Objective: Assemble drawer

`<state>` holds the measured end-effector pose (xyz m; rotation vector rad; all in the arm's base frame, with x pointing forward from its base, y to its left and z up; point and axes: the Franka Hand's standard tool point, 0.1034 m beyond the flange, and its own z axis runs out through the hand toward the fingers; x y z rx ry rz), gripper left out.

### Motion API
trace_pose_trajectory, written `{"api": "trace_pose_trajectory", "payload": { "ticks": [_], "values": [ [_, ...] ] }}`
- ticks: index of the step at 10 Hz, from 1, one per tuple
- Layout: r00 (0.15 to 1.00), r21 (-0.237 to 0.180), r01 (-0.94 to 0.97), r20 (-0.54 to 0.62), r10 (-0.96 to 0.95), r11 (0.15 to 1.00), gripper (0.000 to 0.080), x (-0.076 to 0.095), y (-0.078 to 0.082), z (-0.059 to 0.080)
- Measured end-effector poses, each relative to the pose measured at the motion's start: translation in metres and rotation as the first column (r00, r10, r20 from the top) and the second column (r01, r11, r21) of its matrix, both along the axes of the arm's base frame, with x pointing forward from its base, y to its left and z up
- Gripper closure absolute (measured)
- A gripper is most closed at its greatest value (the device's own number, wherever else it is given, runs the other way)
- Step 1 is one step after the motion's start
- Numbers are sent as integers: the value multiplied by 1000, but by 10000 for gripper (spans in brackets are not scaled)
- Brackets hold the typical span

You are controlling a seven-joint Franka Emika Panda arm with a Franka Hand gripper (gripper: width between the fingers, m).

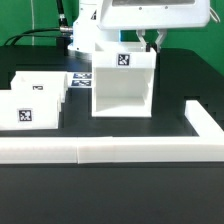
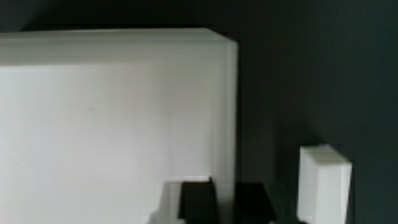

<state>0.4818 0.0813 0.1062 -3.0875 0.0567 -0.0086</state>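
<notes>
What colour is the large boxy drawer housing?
The large boxy plastic housing is white, best seen in the exterior view.

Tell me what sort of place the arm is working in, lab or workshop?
Most likely a robotics lab test bench: a black table edged by a low white border bar, a marker board lying on it, and square tags on the white drawer housing and trays.
</notes>
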Motion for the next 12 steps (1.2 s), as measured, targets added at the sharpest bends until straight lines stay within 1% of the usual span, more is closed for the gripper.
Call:
{"api": "trace_pose_trajectory", "payload": {
  "ticks": [2,3,5,6,7,10,12],
  "values": [
    [1000,7,10,30,-10,1000,763,37,-8,0],
    [999,10,16,44,-16,1000,763,53,-9,0],
    [994,24,31,107,-33,999,763,91,-2,1],
    [989,35,54,138,-58,998,763,106,4,1],
    [986,42,70,148,-75,997,762,113,10,2],
    [985,44,79,147,-85,996,762,113,10,2],
    [970,65,191,142,-199,979,762,114,12,3]
  ]
}}
